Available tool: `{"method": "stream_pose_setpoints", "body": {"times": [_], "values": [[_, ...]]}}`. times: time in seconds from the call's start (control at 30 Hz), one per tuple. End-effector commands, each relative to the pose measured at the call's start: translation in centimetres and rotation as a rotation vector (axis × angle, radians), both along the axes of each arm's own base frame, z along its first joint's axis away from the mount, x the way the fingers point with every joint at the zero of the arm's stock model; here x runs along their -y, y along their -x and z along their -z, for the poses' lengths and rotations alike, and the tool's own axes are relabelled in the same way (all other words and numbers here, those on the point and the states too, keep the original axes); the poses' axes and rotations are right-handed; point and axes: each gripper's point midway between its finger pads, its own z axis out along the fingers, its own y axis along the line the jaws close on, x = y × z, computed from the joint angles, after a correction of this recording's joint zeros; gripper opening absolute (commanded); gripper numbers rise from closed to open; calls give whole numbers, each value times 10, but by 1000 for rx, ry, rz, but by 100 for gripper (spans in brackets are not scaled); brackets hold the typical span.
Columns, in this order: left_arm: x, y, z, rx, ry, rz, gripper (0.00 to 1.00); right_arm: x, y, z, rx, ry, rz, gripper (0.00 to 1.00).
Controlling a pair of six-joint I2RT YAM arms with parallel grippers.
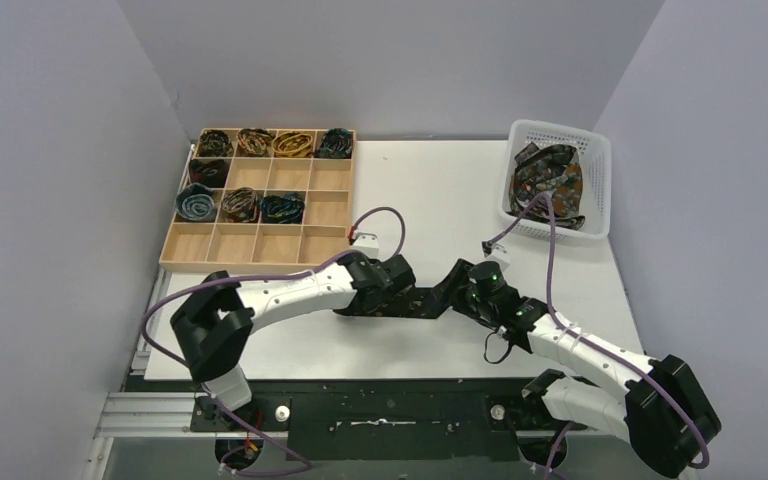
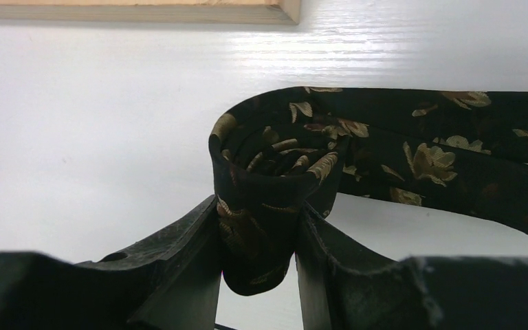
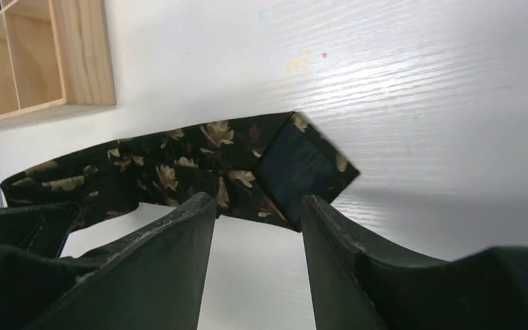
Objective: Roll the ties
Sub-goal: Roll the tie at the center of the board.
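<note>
A dark tie with a gold floral print point(image 1: 422, 301) lies on the white table between my two grippers. Its left end is wound into a small coil point(image 2: 275, 172), and my left gripper point(image 2: 258, 227) is shut on that coil, with the loose strip point(image 2: 454, 161) running off to the right. In the right wrist view the tie's flat far end point(image 3: 295, 165) shows its dark lining. My right gripper point(image 3: 258, 206) stands open at that end, with the tie showing between its fingers.
A wooden compartment tray point(image 1: 260, 245) at the back left holds several coiled ties point(image 1: 241, 204); its corner point(image 3: 82, 55) shows in the right wrist view. A white basket point(image 1: 600, 170) at the back right holds a heap of unrolled ties point(image 1: 548, 180).
</note>
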Motion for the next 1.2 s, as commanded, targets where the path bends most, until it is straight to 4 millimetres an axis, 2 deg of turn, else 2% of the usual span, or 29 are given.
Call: {"method": "stream_pose_setpoints", "body": {"times": [0.0, 0.17, 0.3, 0.43, 0.6, 0.77, 0.9, 0.97, 1.03, 1.13, 1.17], "values": [[14, -5, -10, 49, -56, -6, 38, 19, -7, -3, 15, -13, 77, 50], [43, -10, -3, 38, -39, 11, 40, 29, -6, 1, -13, -41, 85, 50], [66, -11, 11, -1, 25, 35, 44, 34, -5, 5, -33, -48, 84, 50], [83, -10, 21, -32, 79, 55, 50, 36, -4, 7, -43, -57, 74, 50], [114, -13, 20, -49, 194, 106, 62, 34, -3, 6, -46, -81, 56, 50], [141, -19, 11, -56, 318, 166, 65, 29, -3, 3, -38, -97, 15, 53], [142, -21, -10, -34, 378, 174, 68, 23, -6, -7, 27, -109, -50, 57], [138, -22, -27, -2, 421, 174, 71, 14, -12, -20, 109, -132, -111, 61], [132, -23, -50, 41, 486, 177, 76, 7, -15, -29, 163, -143, -162, 65], [116, -23, -69, 78, 575, 174, 81, 1, -23, -40, 199, -128, -210, 68], [107, -23, -70, 81, 597, 165, 82, -2, -24, -43, 208, -123, -235, 69]]}}
